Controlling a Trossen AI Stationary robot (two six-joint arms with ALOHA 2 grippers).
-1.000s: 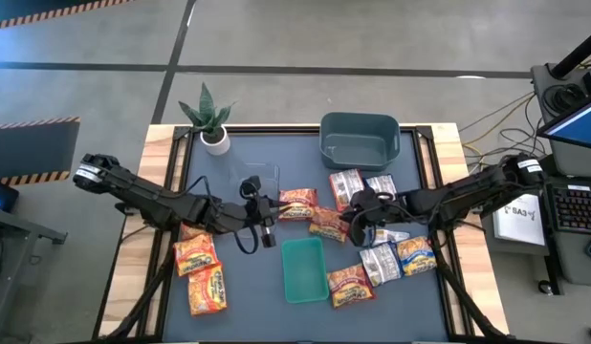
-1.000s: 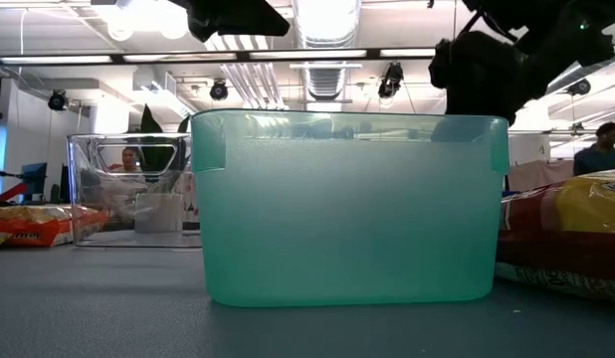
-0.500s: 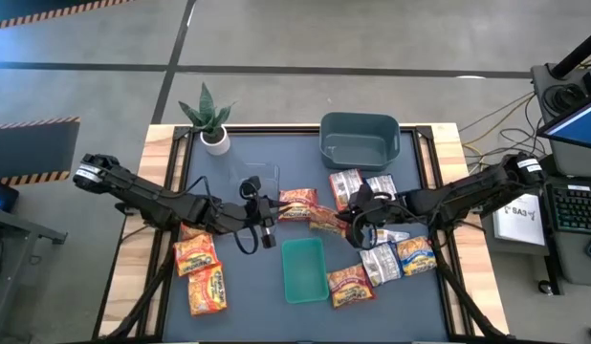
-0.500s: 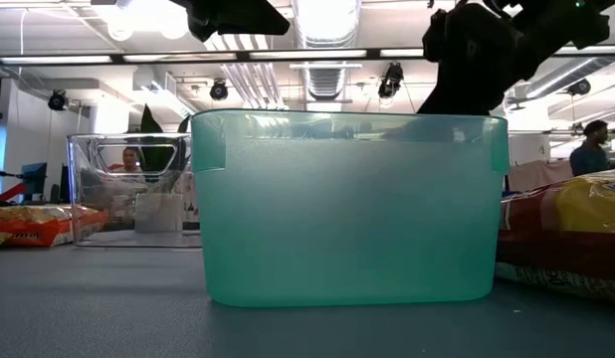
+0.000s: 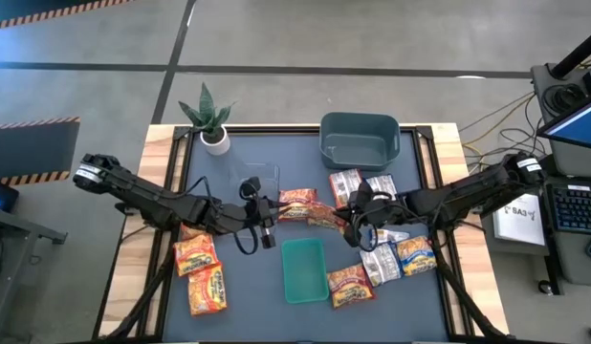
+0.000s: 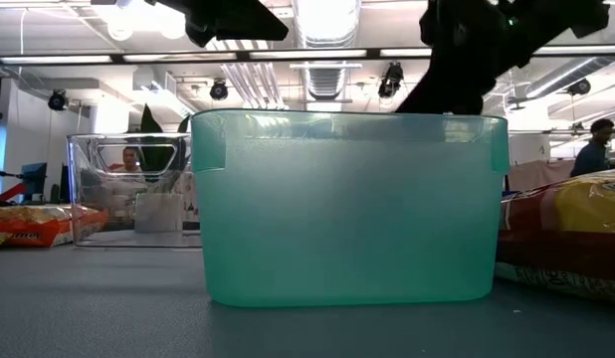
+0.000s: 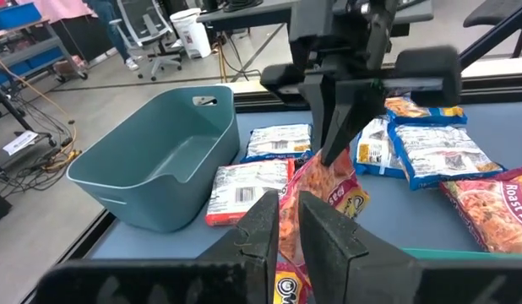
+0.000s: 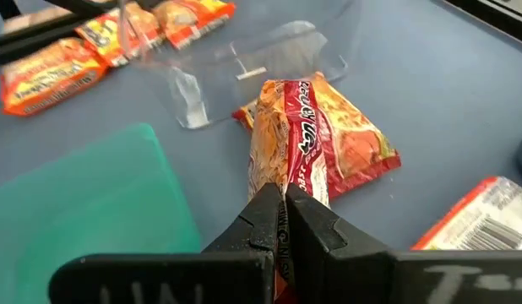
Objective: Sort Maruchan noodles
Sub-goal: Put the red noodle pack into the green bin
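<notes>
Right gripper (image 5: pixel 346 223) is clenched on one end of an orange-red noodle packet (image 8: pixel 316 135), holding it just beyond the green bin's (image 5: pixel 303 269) far edge, between that bin and the grey-blue bin (image 5: pixel 360 139). Left gripper (image 5: pixel 268 227), fingers nearly together and gripping nothing, sits beside the green bin's far left corner. Remaining packets (image 5: pixel 202 272) lie on both sides of the green bin.

I see the dark table (image 5: pixel 229 153) carrying a potted plant (image 5: pixel 212 122), grey-blue bin (image 5: pixel 360 139), clear container (image 5: pixel 258 182), green tray (image 5: pixel 302 269) and scattered noodle packets (image 5: pixel 197 254).
</notes>
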